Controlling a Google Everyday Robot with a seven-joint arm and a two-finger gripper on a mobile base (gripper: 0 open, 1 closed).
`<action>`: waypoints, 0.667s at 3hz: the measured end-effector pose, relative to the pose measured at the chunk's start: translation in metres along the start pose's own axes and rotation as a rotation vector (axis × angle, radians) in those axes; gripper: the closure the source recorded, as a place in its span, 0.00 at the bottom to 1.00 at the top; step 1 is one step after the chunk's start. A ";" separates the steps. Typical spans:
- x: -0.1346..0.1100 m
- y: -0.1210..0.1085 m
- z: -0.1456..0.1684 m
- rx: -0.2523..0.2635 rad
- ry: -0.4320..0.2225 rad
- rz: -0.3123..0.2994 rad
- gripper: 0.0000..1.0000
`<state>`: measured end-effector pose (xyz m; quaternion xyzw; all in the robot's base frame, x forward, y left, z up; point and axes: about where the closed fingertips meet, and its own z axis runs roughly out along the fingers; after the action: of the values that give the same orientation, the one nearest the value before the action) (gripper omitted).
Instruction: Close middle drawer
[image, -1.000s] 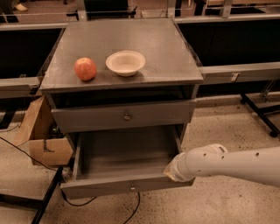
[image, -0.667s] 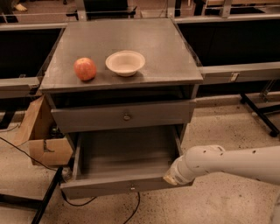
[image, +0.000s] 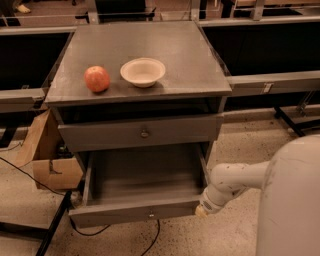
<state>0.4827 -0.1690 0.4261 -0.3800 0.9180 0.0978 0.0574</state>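
Note:
The middle drawer (image: 131, 213) is pulled far out of the grey cabinet. Its inside is bare, and its flat front panel carries a small round knob (image: 151, 215). Above it, the top drawer front (image: 140, 134) with a larger knob sits nearly flush. The lowest drawer is hidden under the open one. My gripper (image: 202, 210) is at the end of the white arm, right at the front right corner of the open drawer's panel. The wrist covers it.
On the cabinet top (image: 190, 65) are a red apple (image: 97, 78) and a white bowl (image: 143, 71). A cardboard box (image: 47, 155) stands on the floor to the left, with a black cable beside it. My white arm body (image: 292, 200) fills the lower right.
My arm's tip has dropped a little lower along the drawer's front right corner, and the arm body now fills more of the right side. The drawer stays about as far out.

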 end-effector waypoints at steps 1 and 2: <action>0.011 -0.012 0.019 -0.040 0.030 0.107 1.00; 0.009 -0.019 0.027 -0.051 0.003 0.135 1.00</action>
<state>0.4910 -0.1823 0.3951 -0.3185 0.9389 0.1240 0.0396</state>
